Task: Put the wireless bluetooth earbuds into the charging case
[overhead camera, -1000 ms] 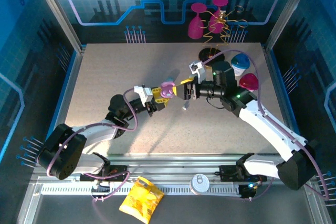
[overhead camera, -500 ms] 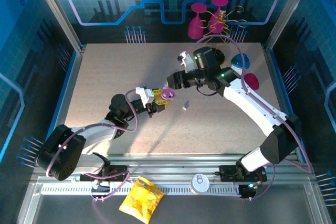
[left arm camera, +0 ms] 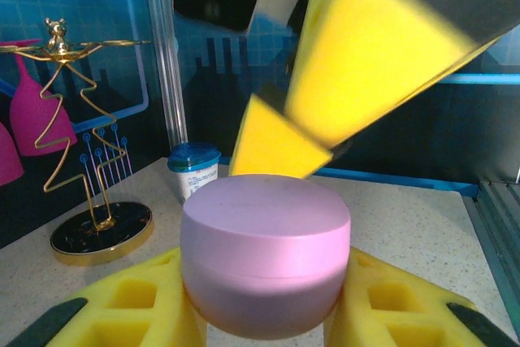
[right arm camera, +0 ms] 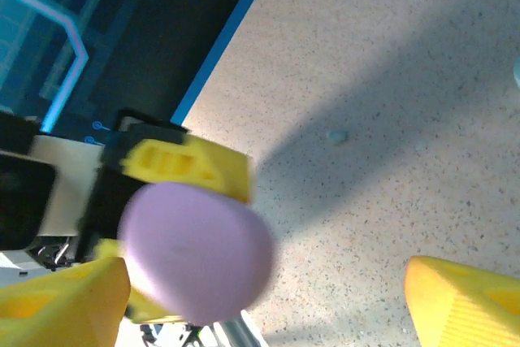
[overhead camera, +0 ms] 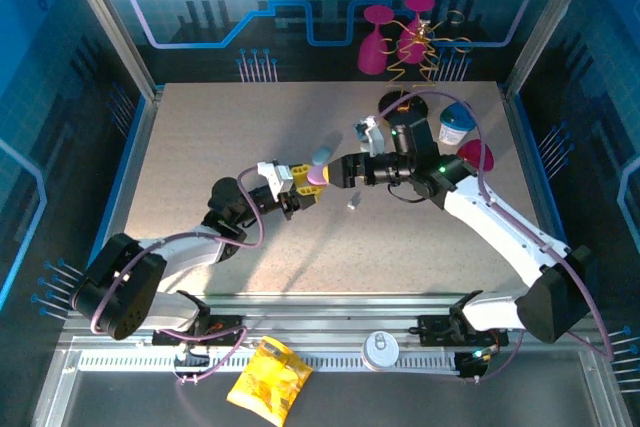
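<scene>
Lilac smooth pebble case [left arm camera: 265, 262] pinched by left gripper [left arm camera: 262, 308], right gripper [right arm camera: 264, 302] jaws spread wide

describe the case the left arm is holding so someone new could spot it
Look at the middle of the table. There the left tool pinches a lilac case between yellow fingers. It is a round pebble, paler than the magenta one near the right edge.
</scene>
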You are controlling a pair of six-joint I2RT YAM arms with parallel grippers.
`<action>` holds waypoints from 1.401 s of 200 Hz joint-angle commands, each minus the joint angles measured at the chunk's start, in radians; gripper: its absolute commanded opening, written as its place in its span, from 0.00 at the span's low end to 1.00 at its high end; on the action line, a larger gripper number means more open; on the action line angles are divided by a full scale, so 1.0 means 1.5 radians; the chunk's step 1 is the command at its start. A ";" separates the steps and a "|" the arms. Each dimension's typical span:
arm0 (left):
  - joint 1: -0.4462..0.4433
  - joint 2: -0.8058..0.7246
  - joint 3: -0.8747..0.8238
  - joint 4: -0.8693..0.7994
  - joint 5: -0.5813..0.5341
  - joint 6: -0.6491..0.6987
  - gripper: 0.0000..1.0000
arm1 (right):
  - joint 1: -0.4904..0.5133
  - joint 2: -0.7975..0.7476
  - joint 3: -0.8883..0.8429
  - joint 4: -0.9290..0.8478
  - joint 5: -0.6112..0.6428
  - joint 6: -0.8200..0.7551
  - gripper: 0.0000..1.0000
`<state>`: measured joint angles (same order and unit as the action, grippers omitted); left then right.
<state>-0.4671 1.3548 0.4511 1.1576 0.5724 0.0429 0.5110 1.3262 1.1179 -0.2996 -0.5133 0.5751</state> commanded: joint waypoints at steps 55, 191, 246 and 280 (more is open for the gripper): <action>0.001 -0.025 0.013 0.026 -0.006 -0.012 0.33 | -0.021 0.050 -0.145 0.451 -0.225 0.380 0.79; 0.001 -0.050 0.003 -0.015 -0.016 0.007 0.52 | -0.011 0.081 -0.178 0.557 -0.215 0.451 0.15; 0.001 -0.086 -0.005 -0.118 -0.044 0.057 0.99 | -0.078 0.048 -0.186 0.424 -0.160 0.323 0.12; 0.001 -0.104 0.004 -0.238 -0.056 0.104 0.99 | -0.149 0.048 -0.187 0.216 -0.016 0.154 0.12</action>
<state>-0.4667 1.2289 0.4473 0.9577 0.5137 0.1253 0.3538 1.4117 0.8482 0.2951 -0.7204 1.0374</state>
